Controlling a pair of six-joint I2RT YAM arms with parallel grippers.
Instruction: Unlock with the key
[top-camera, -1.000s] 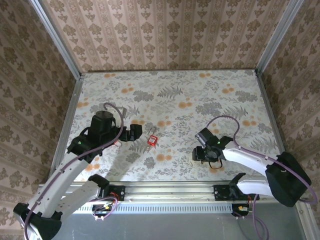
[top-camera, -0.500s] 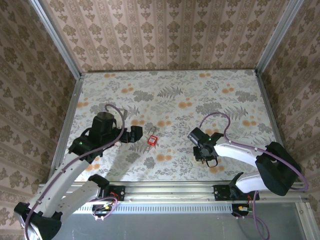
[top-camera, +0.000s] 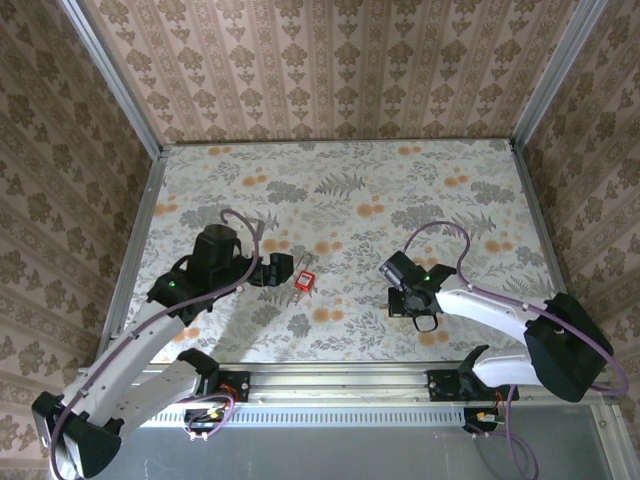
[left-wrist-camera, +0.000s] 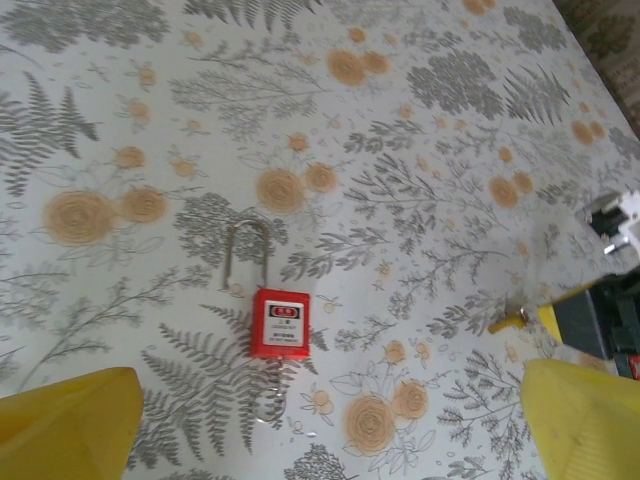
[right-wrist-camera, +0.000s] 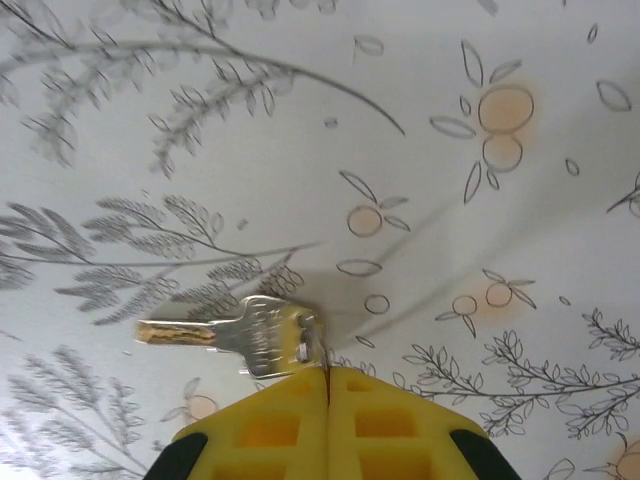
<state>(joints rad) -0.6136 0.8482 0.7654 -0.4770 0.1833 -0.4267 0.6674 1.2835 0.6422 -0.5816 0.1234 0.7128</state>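
floral table (top-camera: 400, 190): left gripper (top-camera: 283, 269), spread wide, has edged toward the red padlock (left-wrist-camera: 279, 322); right gripper (right-wrist-camera: 327, 385) pinches the key (right-wrist-camera: 235, 332).

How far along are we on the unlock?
Done: the right gripper is shut on the key, apparently clear of the table. In hand: the open left gripper hovers over the red padlock. Left: hold the padlock, insert the key, turn; its shackle looks open.

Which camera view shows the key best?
The right wrist view: the key shows large and sharp at the fingertips of the right gripper. In the top external view it is too small to make out.
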